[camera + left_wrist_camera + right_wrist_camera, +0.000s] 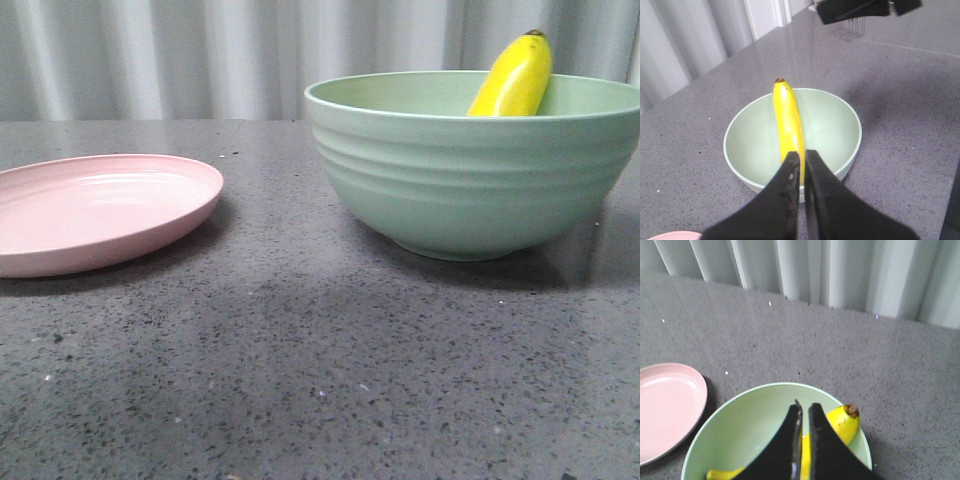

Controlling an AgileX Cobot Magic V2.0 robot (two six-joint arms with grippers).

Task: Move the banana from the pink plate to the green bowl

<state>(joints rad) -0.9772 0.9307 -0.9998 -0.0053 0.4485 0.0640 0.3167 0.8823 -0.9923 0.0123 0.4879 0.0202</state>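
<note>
Left wrist view puts your left gripper [801,162] above the green bowl [747,150], fingers nearly touching and gripping nothing, the banana [787,120] lying inside the bowl just beneath the tips. Your right gripper [804,412], jaws equally narrow and empty, hangs over the same bowl. The front view shows the banana's dark tip propped above the rim, the pink plate [100,215] well apart to the left.

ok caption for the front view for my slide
Banana leaning inside the green bowl, dark tip above the rim; pink plate sits bare to its left.
</note>
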